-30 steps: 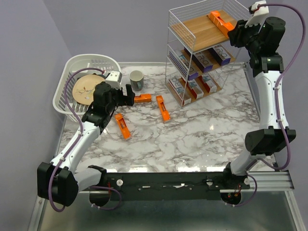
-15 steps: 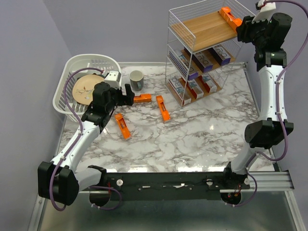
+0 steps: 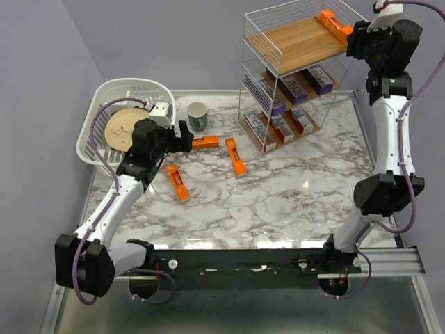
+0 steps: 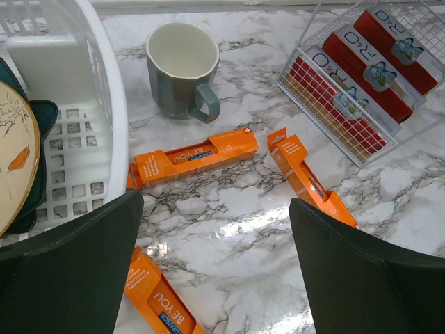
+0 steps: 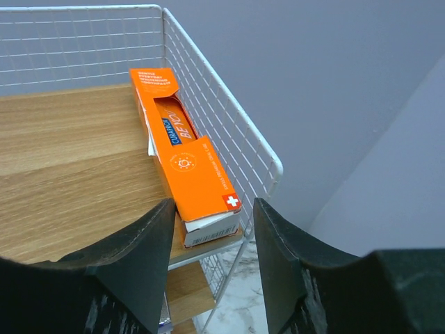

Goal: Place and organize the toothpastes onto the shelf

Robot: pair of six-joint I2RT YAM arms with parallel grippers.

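**Orange box on the shelf's top board**

One orange toothpaste point(image 5: 188, 163) lay flat on the top board of the shelf point(image 3: 299, 42), along its right-hand wire rail. The right arm point(image 3: 391, 132) was up at that corner, its jaws parted narrowly to either side of the box's near end, not clamping it. Three more orange boxes point(image 4: 191, 154) lay on the worktop point(image 3: 292, 195) left of the shelf. Over them the left arm point(image 3: 118, 202) held its jaws wide, gripping nothing.

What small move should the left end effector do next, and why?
Probably lower forward onto the orange toothpaste box beside the mug and close: the left end effector hangs open well above it, and the box lies loose on the table.
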